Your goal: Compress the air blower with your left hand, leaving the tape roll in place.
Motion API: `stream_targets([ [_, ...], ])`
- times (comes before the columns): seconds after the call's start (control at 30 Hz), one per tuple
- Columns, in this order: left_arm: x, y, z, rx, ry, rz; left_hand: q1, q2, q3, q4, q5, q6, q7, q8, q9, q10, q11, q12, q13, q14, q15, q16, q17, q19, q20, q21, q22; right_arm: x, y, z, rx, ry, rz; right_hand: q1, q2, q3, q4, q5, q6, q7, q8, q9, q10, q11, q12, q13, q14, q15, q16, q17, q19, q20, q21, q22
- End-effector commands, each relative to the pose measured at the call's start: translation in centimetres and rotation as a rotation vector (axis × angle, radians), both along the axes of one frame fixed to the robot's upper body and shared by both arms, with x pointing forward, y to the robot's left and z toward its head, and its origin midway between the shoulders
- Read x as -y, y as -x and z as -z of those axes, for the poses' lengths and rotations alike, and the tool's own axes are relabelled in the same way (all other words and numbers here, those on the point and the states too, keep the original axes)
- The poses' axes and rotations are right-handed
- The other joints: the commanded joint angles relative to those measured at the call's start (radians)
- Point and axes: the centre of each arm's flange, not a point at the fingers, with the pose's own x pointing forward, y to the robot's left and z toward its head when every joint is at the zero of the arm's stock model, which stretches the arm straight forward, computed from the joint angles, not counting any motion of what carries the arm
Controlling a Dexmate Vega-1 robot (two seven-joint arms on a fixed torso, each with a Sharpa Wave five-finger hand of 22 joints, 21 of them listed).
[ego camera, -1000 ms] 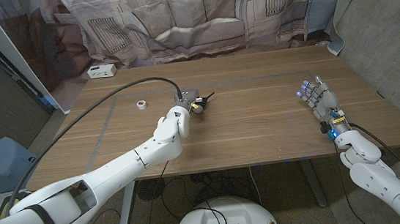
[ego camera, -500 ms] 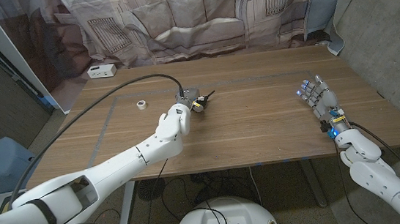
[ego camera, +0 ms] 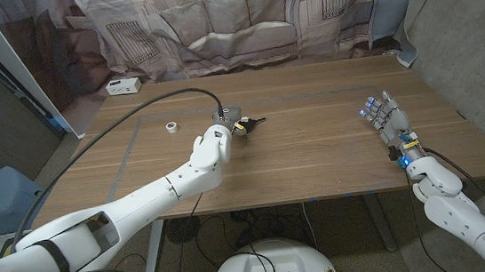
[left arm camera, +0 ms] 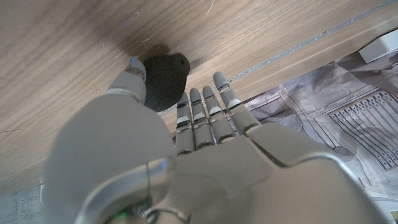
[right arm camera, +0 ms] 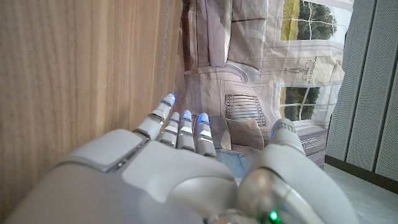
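The left arm reaches from the near left corner toward the tabletop [ego camera: 315,147] centre. The left hand [ego camera: 216,144] has its thumb against the black air blower [left arm camera: 163,79], fingers extended alongside; whether it grips cannot be told. The tape roll [ego camera: 171,126] lies apart, toward the far left corner. The right hand [ego camera: 387,118] stands near the right edge, fingers spread, holding nothing.
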Motion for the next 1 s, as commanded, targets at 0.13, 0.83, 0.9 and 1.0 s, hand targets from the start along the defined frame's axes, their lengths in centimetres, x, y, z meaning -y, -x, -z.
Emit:
stream_targets([
  [0.13,-0.2,0.6,-0.2,0.0,-0.006,-0.022,-0.028,-0.001,-0.017,0.005,0.0,-0.035,0.005,-0.001,0.002,-0.036,0.011,0.0,-0.002,-0.038,0.011,-0.004,-0.003,-0.027,0.007,-0.021,0.003,0.0,0.3,0.3,-0.004,-0.002,0.0,0.002,0.014,-0.002,0.0,-0.003,0.008,0.002,0.002,0.003,0.001,0.002,-0.003,0.004,0.001,0.0,0.001,0.001,-0.001,0.002,-0.002,0.003],
  [0.83,-1.9,2.6,-1.4,0.12,0.137,0.048,-0.223,0.06,-0.063,0.109,-0.009,-0.044,0.017,0.015,0.001,-0.052,0.04,0.021,-0.016,-0.059,0.033,0.012,0.001,-0.054,0.047,-0.069,0.006,-0.4,0.3,0.2,-0.002,0.0,-0.005,0.003,0.015,-0.002,0.0,-0.003,0.054,-0.022,0.019,0.005,0.001,-0.001,-0.003,0.005,0.0,0.002,0.0,0.001,-0.004,0.004,-0.003,0.003],
  [0.9,-2.1,2.8,-1.5,0.13,0.159,0.053,-0.229,0.059,-0.064,0.111,-0.009,-0.039,0.011,0.017,0.0,-0.048,0.035,0.023,-0.018,-0.057,0.029,0.013,0.0,-0.053,0.042,-0.071,0.006,-0.5,0.3,0.1,0.001,0.003,-0.005,0.003,0.016,-0.002,0.0,-0.003,0.06,-0.022,0.021,0.005,0.001,-0.001,-0.003,0.005,-0.001,0.002,0.0,0.001,-0.004,0.004,-0.003,0.003],
  [1.0,-2.3,3.1,-1.6,0.14,0.177,0.054,-0.243,0.059,-0.068,0.115,-0.01,-0.037,0.007,0.017,-0.001,-0.047,0.032,0.024,-0.02,-0.056,0.028,0.013,-0.001,-0.059,0.045,-0.078,0.006,-0.6,0.3,0.0,0.004,0.004,-0.005,0.003,0.016,-0.002,0.0,-0.003,0.061,-0.023,0.021,0.006,0.0,-0.002,-0.003,0.005,0.0,0.003,0.0,0.001,-0.005,0.005,-0.003,0.003],
])
